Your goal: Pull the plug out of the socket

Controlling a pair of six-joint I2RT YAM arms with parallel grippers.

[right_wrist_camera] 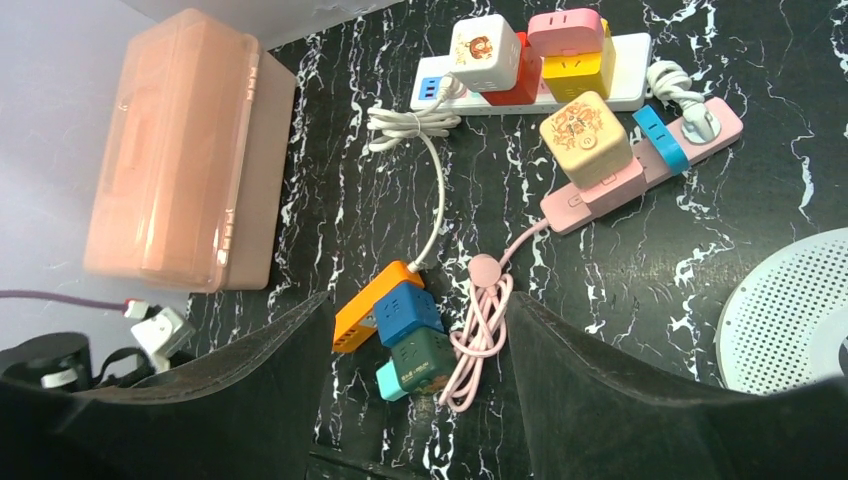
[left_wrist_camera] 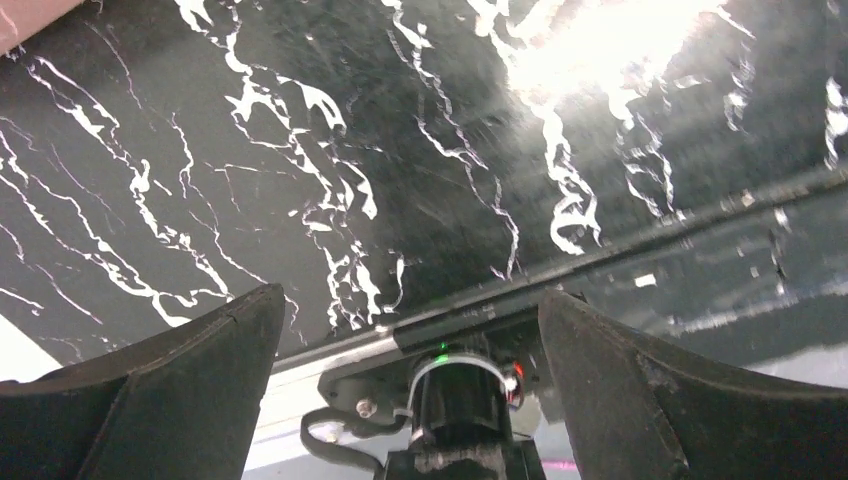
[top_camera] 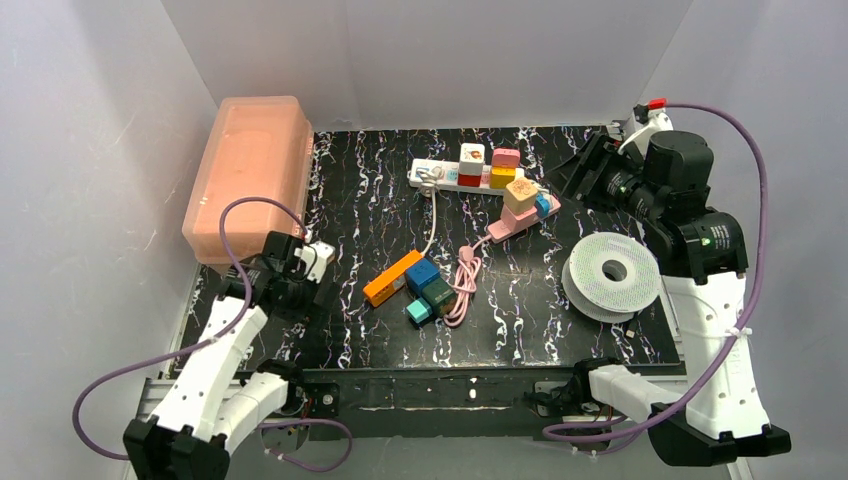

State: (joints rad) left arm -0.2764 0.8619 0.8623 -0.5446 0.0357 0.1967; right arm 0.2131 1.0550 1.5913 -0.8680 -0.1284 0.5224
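Note:
The short orange socket strip [top_camera: 390,279] lies mid-table, and it also shows in the right wrist view [right_wrist_camera: 368,303]. A blue cube plug [top_camera: 422,272] [right_wrist_camera: 408,311] sits against its right side, with a dark green cube [top_camera: 438,292] [right_wrist_camera: 424,359] and a small teal block [top_camera: 419,312] below. A white cable [right_wrist_camera: 437,210] runs from the strip's far end. My left gripper [top_camera: 305,300] [left_wrist_camera: 415,330] is open and empty, left of the strip. My right gripper [top_camera: 578,170] [right_wrist_camera: 415,330] is open and empty, high at the back right.
A long white strip [top_camera: 440,172] [right_wrist_camera: 630,80] with several cube plugs lies at the back. A pink strip [top_camera: 520,215] [right_wrist_camera: 690,140] has a coiled pink cable [top_camera: 462,280] [right_wrist_camera: 482,335]. A pink box [top_camera: 250,170] stands far left. A white spool [top_camera: 610,272] lies right.

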